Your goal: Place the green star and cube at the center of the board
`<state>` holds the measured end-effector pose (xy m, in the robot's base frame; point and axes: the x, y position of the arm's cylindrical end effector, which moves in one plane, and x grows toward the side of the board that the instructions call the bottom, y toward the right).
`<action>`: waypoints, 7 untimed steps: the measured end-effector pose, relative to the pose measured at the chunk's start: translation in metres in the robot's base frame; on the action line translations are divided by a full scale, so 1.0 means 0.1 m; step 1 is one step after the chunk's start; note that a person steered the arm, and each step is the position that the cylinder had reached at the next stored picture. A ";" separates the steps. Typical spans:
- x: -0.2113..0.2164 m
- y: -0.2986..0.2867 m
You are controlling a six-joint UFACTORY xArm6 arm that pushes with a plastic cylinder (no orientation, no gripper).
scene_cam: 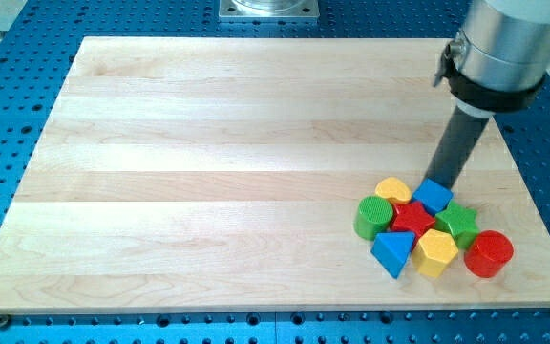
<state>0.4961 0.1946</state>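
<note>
Camera view: dark rod coming down from view's top right, my tip (pixel 437 181) touching far edge of blue cube (pixel 433 196). No jaws here, just plain rod. Green star (pixel 458 222) sitting right of red star (pixel 412 219), inside tight cluster near board's (pixel 208 143) bottom right, well away from centre. Green cylinder (pixel 372 218), yellow blocks, blue wedge (pixel 392 252), red cylinder (pixel 488 254) crowding around.

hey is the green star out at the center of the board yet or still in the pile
Still in the pile. The green star sits in the cluster near the board's lower right, beside the red star and blue cube. My tip meets the cube.
</note>
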 end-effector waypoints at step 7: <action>-1.11 1.03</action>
<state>0.3848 0.2976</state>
